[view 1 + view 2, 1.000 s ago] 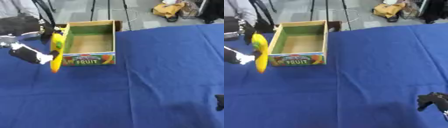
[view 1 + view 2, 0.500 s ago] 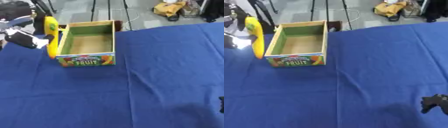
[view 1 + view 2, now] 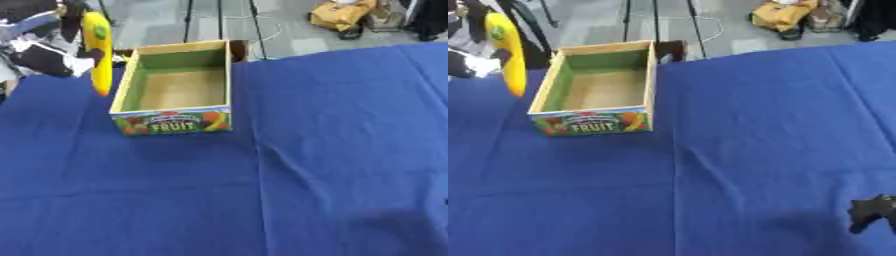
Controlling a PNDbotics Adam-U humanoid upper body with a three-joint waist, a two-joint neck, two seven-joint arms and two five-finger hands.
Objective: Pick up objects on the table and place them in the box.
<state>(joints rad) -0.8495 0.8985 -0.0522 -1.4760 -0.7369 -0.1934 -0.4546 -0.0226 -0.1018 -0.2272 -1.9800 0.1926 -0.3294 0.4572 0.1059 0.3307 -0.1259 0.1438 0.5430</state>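
Observation:
A yellow banana [image 3: 100, 52] hangs upright in the air just left of the box, held near its top by my left hand [image 3: 51, 50], whose fingers curl round it. The cardboard fruit box [image 3: 175, 131] stands open on the blue cloth at the far left; its green inside shows nothing in it. The banana's lower tip hangs beside the box's left wall, outside it. My right hand [image 3: 871, 212] shows only as a dark shape at the lower right edge of the right eye view, low over the cloth.
The blue cloth [image 3: 332, 150] covers the whole table, with a crease running down its middle. Beyond the far edge stand tripod legs [image 3: 219, 20] and a yellow bag [image 3: 337, 15] on the floor.
My left hand has lifted the banana up and toward the far left corner, from beside the box's front to level with its rim. The right hand has stayed low near the lower right edge.

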